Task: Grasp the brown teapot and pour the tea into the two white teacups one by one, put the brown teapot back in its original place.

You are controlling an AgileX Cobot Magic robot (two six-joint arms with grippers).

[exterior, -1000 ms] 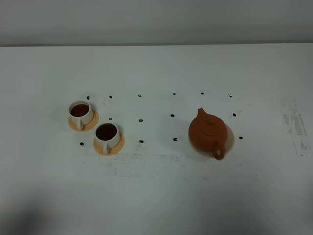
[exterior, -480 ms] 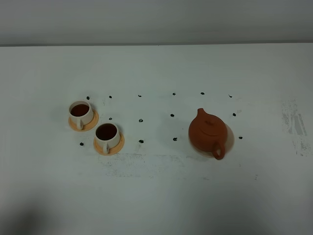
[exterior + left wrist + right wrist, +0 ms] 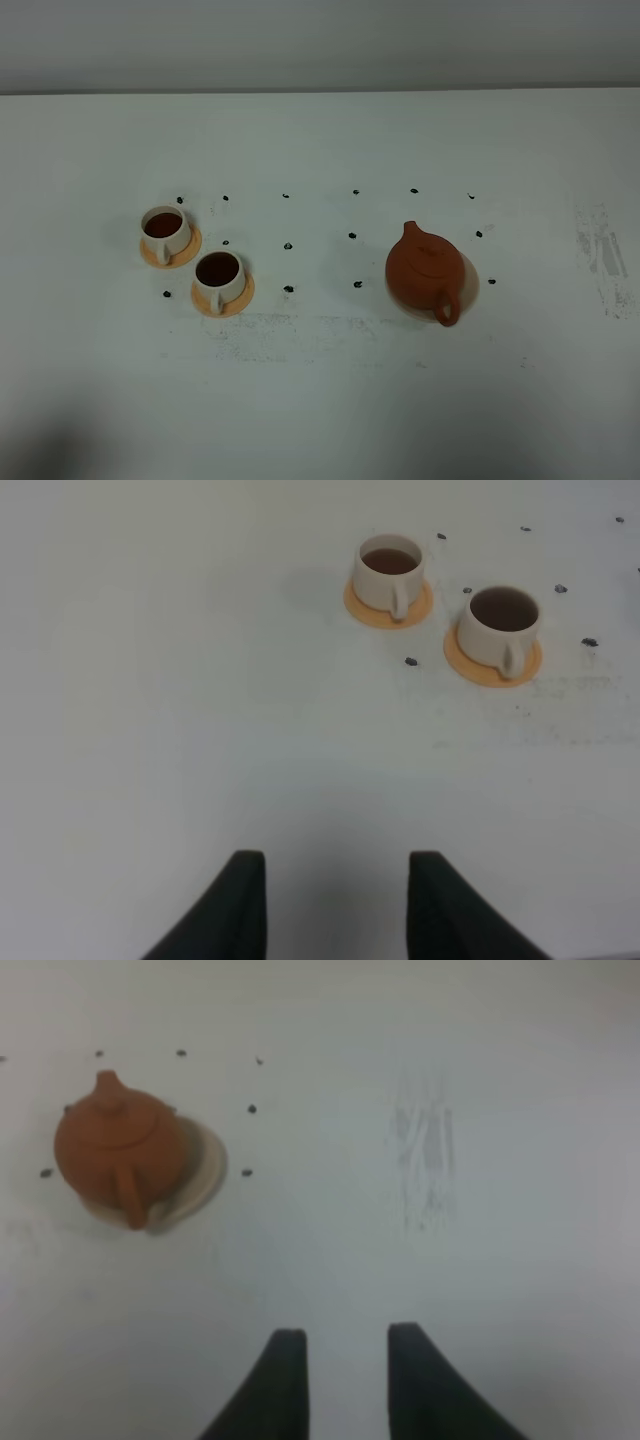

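The brown teapot (image 3: 425,272) stands upright on the pale dish that is its original place (image 3: 471,271), with its handle toward the table's front. In the right wrist view the teapot (image 3: 118,1150) covers most of the dish (image 3: 205,1175). The two white teacups (image 3: 165,230) (image 3: 218,272) sit on orange saucers at the left, both holding dark tea (image 3: 161,225). The left wrist view also shows the two teacups (image 3: 390,565) (image 3: 503,620). My left gripper (image 3: 337,860) is open and empty, well short of the cups. My right gripper (image 3: 346,1332) is open and empty, far from the teapot. Neither gripper shows in the exterior high view.
Small black dots (image 3: 288,244) mark a grid across the white table (image 3: 320,400) between cups and teapot. A faint grey smudge (image 3: 600,260) lies near the table's right edge. A grey wall (image 3: 320,40) runs behind the far edge.
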